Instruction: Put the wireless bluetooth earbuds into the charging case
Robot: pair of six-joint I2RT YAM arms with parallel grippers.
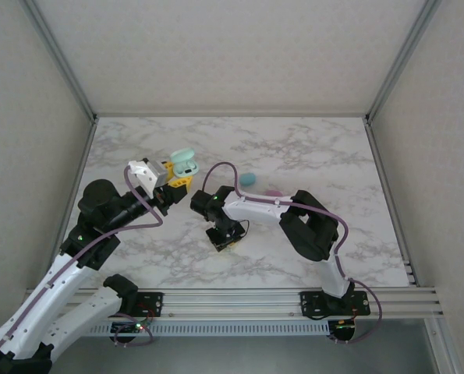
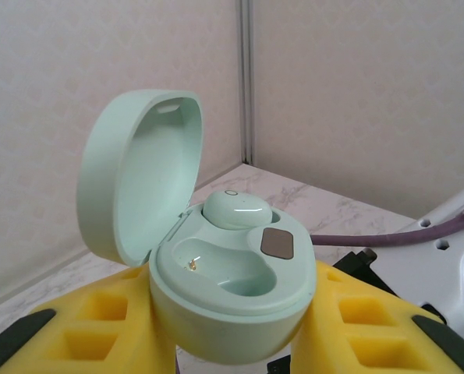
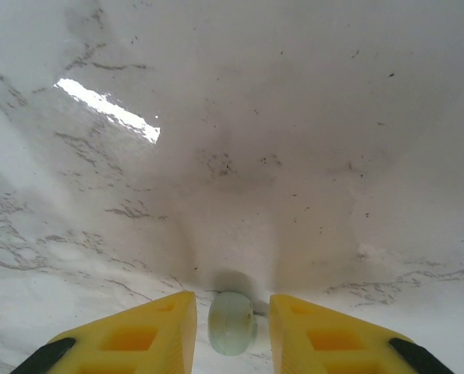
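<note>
The left wrist view looks inside the glossy mint case (image 2: 216, 312), clamped tight between the left fingers (image 2: 99, 319), domed lid (image 2: 138, 171) hinged up: one smooth oval mint bud (image 2: 236, 209) sits in the far socket, long axis across the case, the near socket (image 2: 216, 269) bare. The right wrist view has a second mint bud (image 3: 232, 322) on the marble-veined tabletop (image 3: 294, 156), long axis running along the right fingers (image 3: 138, 335), which flank it slightly apart, untouching.
</note>
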